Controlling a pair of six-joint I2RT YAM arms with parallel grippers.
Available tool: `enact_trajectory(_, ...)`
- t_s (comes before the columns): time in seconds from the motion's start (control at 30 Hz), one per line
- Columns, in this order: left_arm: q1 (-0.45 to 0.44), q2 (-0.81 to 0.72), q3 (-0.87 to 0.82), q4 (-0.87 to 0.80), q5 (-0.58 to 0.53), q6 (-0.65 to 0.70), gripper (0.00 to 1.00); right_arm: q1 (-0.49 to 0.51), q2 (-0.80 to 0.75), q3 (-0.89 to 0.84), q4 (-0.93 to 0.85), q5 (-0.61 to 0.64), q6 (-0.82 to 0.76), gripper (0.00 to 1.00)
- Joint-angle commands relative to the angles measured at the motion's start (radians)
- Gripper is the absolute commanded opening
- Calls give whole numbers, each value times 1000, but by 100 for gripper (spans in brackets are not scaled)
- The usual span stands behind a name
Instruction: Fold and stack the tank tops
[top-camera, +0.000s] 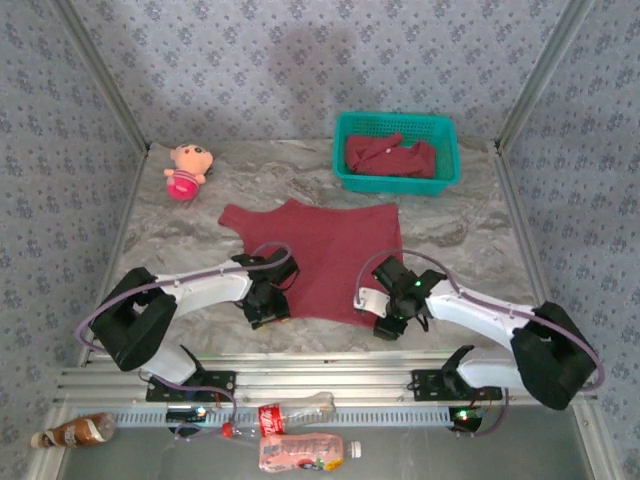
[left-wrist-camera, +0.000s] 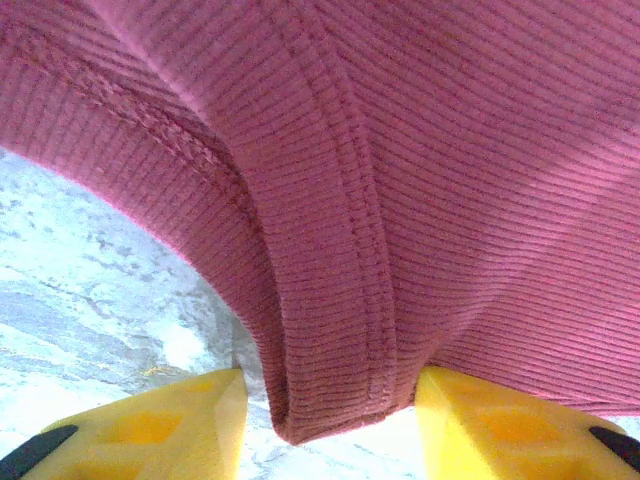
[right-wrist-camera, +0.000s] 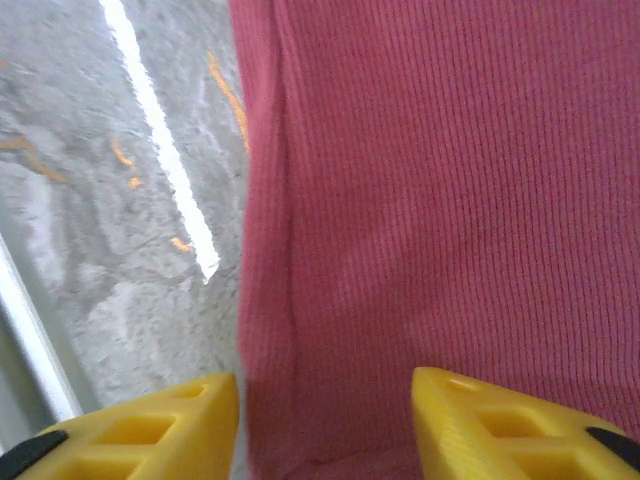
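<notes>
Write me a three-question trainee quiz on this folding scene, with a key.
1. True or false: the spread tank top lies inside the teal basket.
2. What sits near the table's far left corner? A: a cup. B: a pink doll. C: a folded towel.
3. Fill in: the left hand and the right hand are both at the spread tank top's ____ edge.
Key: 1 false, it lies on the table; 2 B; 3 near.
</notes>
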Motion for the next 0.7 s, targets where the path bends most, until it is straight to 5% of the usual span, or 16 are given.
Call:
enact_trajectory(0.0,6,53,-2,98,-14,16,44,21,42,-26,60,39,-21,44)
enact_trajectory(0.17,-4,98,2,137,11,-1,29,79,113,7,-10,88,-11,26)
enact_trajectory(0.37,19,17,43,-29,-43,63,6,84,-16,19,-68,103,13,10)
enact_trajectory(0.5,34,-25,105,-131,-24,87,4,84,-93,55,-177,58,24,7)
enact_trajectory(0.67,162,3,287,-249,-11,238,3,-50,-65,177,-219,-39,-19,6)
